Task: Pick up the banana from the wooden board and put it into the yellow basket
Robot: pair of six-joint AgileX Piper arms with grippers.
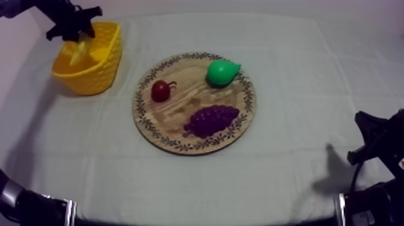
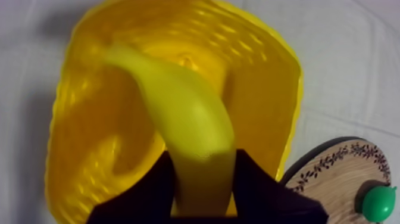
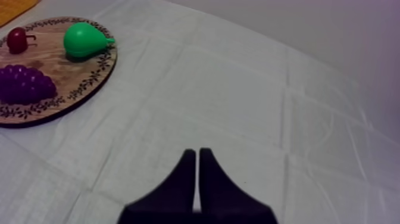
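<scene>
Two fingers (image 2: 149,190) of our left gripper (image 2: 203,155) clamped on the banana (image 2: 184,113), held over the yellow basket (image 2: 268,89), our left arm (image 1: 57,15) reaching in from upper left, our right gripper (image 3: 197,152) closed on nothing, low, well apart from the wooden board (image 3: 95,78)

The light is soft, even and rather dim, with a cool grey-blue cast over the cloth (image 1: 288,90). From above, the cloth is brightest mid-table and darkens toward the corners. Shadows are soft-edged and fall leftward: a grey patch beside the right arm (image 1: 382,144), a dark smudge under the pear (image 1: 223,71) on the board (image 1: 174,114), and a dim band left of the basket (image 1: 99,69). The pear carries a faint pale sheen. In the left wrist view the basket's walls glow saturated yellow, and the banana (image 2: 190,119) darkens at its near end. In the right wrist view the creases in the cloth show as faint shaded lines.
</scene>
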